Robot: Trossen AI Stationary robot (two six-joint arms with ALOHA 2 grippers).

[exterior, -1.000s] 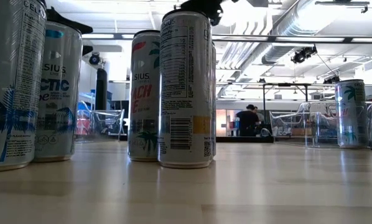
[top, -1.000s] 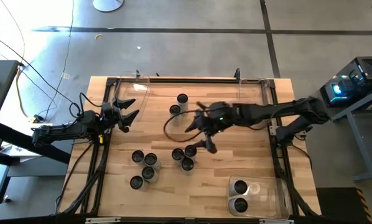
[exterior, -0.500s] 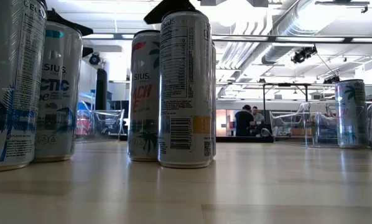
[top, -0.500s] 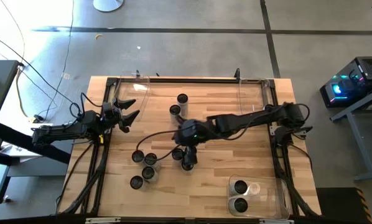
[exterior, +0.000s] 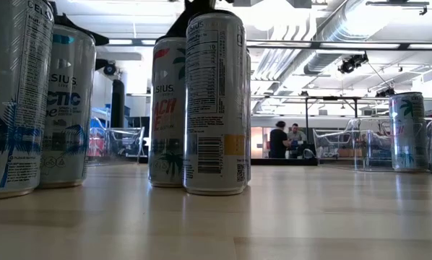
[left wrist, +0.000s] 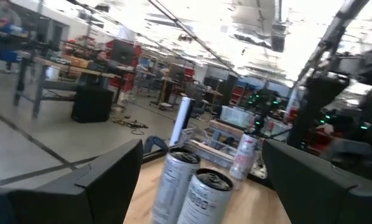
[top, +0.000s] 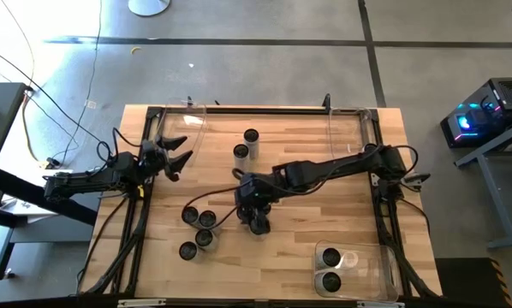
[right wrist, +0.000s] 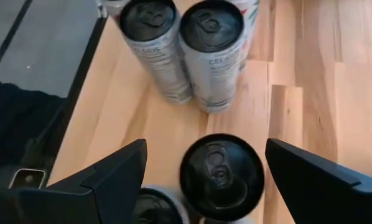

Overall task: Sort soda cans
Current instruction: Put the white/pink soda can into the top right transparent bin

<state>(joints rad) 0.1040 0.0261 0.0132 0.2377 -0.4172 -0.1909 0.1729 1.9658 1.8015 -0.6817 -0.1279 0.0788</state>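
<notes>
- So far, only a small part done, by the look of it: two soda cans (top: 330, 269) standing in the clear bin (top: 384, 272) at the near right corner of the table (top: 342, 205).
- Left to sort: most of the cans, out loose on the bare wood.
  - far pair (top: 246, 145) close together near the far middle.
  - near-left cluster (top: 197, 231) of four, bunched, some touching.
  - middle group (top: 258, 224), two or three, partly hidden under the right arm; exact count not clear.
- Two more clear bins, far-left bin (top: 190, 120) and far-right bin (top: 352, 127), with no can visible inside from above.
- Right gripper (top: 254, 205) reached out to the middle of the table, over the middle group; fingers spread wide, released, holding nothing. In the right wrist view, one dark can top (right wrist: 221, 169) sits between the two fingers, lower than them, not yet pinched. Probably lining up for the next pick.
- Left gripper (top: 177, 150) waiting by the left edge, near the far-left bin; fingers likewise apart and empty.
- Look of the cans: tall, slim, upright; silver-white sides, dark round tops with pull tabs.
- Seen level across the table: printed labels differing from can to can, one with red lettering (exterior: 168, 108), one with pale blue (exterior: 66, 101). Likely the basis for sorting, though which bin takes which kind cannot be told.
</notes>
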